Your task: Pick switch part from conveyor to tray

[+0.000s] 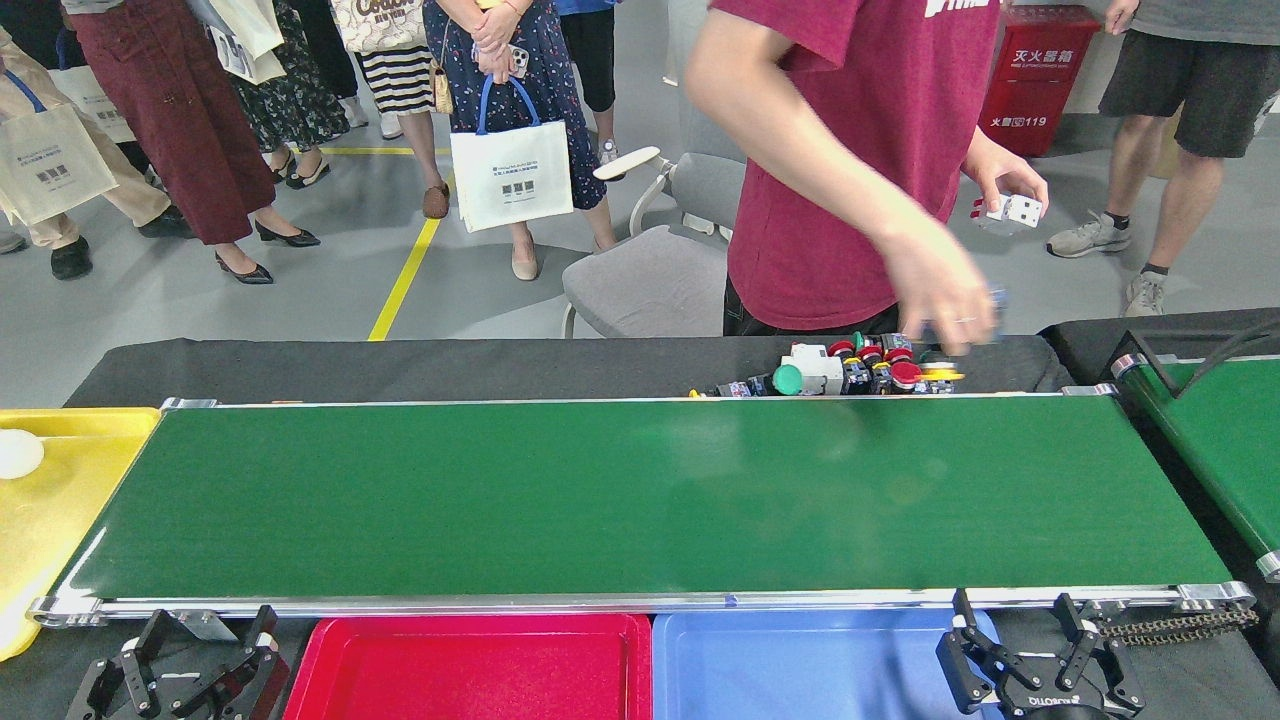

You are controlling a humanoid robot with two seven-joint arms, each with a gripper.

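The conveyor (640, 500), a wide dark-green belt with aluminium rails, lies bare across the middle. Several switch parts (850, 372) with red, green and yellow caps sit in a heap on the black cloth just behind its far rail. A person's hand (945, 300) hovers over that heap, and the other hand holds a white part (1015, 210). A red tray (470, 665) and a blue tray (800, 665) sit below the near rail. My left gripper (200, 650) is open at the bottom left. My right gripper (1020, 625) is open over the blue tray's right end.
A yellow tray (60, 500) with a white ball (18, 452) sits off the belt's left end. A narrower green belt (1215, 440) runs at the right. Several people stand behind the table, with a grey chair (650, 270) among them.
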